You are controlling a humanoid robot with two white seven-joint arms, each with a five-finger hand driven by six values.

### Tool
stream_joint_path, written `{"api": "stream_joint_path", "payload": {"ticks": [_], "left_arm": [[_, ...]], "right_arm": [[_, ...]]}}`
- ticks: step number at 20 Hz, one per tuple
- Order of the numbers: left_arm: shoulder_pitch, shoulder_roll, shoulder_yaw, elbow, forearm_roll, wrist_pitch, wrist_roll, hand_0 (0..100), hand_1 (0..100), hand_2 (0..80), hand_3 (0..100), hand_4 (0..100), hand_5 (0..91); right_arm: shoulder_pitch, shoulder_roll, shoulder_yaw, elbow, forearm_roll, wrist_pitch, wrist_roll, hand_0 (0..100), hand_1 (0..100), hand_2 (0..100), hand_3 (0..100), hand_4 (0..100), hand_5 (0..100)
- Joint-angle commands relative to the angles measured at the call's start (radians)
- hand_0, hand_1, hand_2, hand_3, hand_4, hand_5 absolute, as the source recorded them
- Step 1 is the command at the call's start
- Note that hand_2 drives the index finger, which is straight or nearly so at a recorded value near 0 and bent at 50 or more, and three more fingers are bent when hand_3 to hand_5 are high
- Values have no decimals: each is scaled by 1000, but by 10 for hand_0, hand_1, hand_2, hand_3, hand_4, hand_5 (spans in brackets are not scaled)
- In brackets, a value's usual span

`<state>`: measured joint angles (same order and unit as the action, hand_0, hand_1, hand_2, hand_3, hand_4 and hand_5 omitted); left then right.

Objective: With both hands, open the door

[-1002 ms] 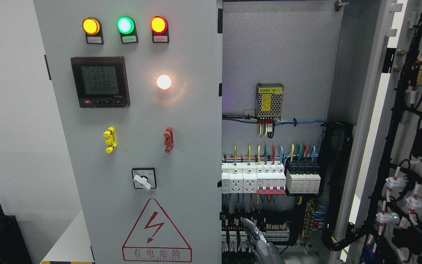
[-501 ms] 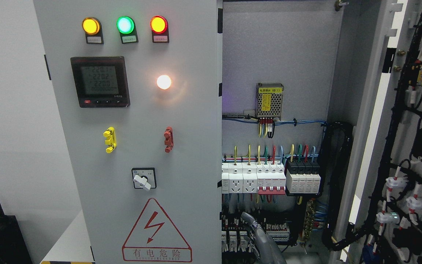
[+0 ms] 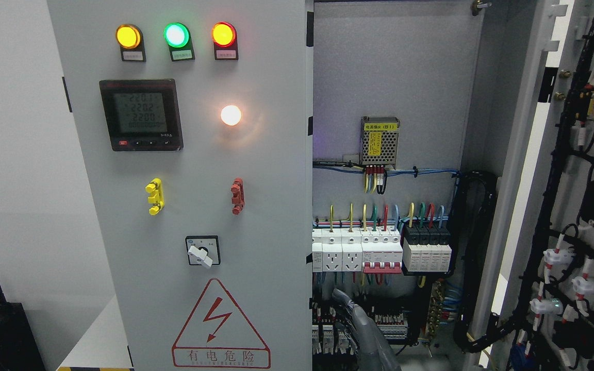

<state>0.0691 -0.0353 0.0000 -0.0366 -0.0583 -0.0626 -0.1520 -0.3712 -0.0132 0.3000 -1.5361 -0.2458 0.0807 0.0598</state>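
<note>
White wall behind, and the tall grey metal left door (image 3: 194,206) with its lamps and meter sits closed beside the open right bay. A grey hand (image 3: 361,330) rises at the bottom; fingers unclear, can't tell. Best hook that door's right edge and pull evenly.

You can read 有电危险 on the red warning triangle (image 3: 219,324); the meter display (image 3: 140,114) shows 220-something readings, digits blurred.
</note>
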Motion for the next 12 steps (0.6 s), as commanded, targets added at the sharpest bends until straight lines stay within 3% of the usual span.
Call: {"api": "stream_joint_path", "payload": {"ticks": [1,4,9,12], "left_arm": [[0,0,25,0,0,0,0,0,0,0,0,32,0],[0,0,25,0,0,0,0,0,0,0,0,32,0],[0,0,25,0,0,0,0,0,0,0,0,32,0],[0,0,25,0,0,0,0,0,0,0,0,31,0]], "right_arm": [[-35,-27,16,57,-10,1,2,0,0,0,0,0,0],[-37,-31,28,57,-30,1,2,0,0,0,0,0,0],[-41,-71,79,51,-78,-1,2,0,0,0,0,0,0],[-48,-73,79,47,-85,-2,2,0,0,0,0,0,0]]}}
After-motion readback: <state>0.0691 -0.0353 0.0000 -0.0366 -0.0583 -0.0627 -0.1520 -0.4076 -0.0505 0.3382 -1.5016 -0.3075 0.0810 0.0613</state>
